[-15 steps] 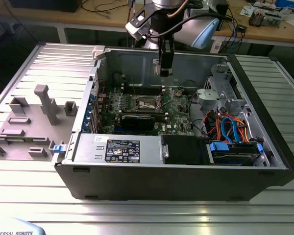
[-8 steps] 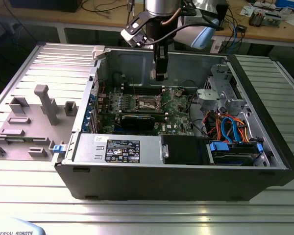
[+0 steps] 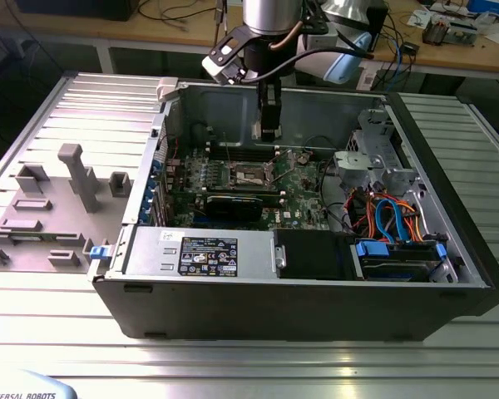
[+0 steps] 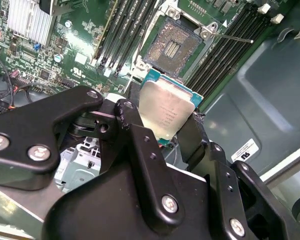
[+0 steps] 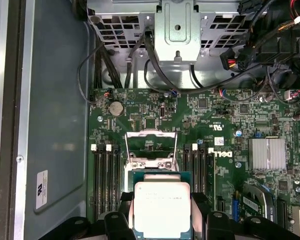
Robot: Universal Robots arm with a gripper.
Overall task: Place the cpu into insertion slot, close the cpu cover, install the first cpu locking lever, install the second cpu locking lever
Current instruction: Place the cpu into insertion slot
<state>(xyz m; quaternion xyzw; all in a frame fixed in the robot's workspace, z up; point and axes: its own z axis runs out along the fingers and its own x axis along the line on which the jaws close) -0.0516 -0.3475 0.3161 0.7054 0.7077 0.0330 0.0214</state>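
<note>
Hand (image 4: 161, 120) clamps the cpu (image 5: 161, 207) above the motherboard (image 5: 215, 115), near the uncovered insertion slot (image 4: 171, 47).

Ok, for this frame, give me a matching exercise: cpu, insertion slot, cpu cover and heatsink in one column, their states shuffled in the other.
Things:
1. cpu
2. insertion slot
3. cpu cover
4. heatsink

States:
A. swung open, frame raised off the socket
B. clamped between the jaws, above the motherboard
C. silver fins, fixed on the board
D. empty, dark centre exposed

Pairs: 1-B, 2-D, 3-A, 4-C
</note>
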